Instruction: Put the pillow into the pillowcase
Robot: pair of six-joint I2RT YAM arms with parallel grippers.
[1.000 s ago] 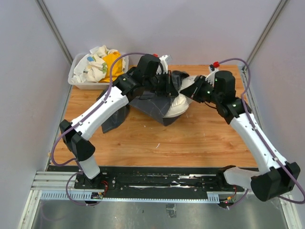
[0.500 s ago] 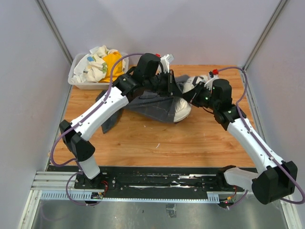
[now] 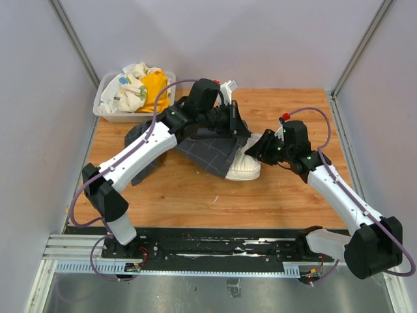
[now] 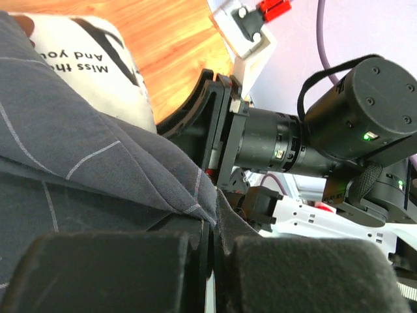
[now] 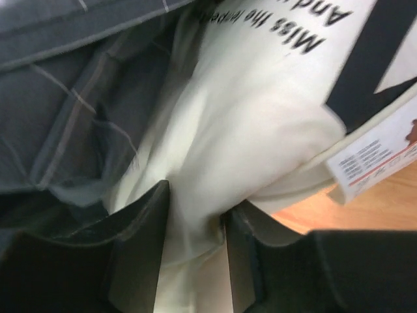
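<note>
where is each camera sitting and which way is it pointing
top external: fixed above and behind the bases, looking down at the table; both arms show, with the left pincer and right pincer.
left wrist: on the left arm, looking past its shut fingers at the pillowcase; the right arm shows beyond.
right wrist: on the right arm, close on the pillow, its own fingers either side of a fold.
shared: both wrist views show the pillow's black lettering and the pillowcase.

1. Top view: bright, even light; only soft shadows.
2. Left wrist view: the fingers (image 4: 104,274) are fuzzy; the pillowcase (image 4: 78,169) just past the jaws is sharp.
3. Right wrist view: blurry all over; the pillow (image 5: 247,130) between the jaws is bright.
</note>
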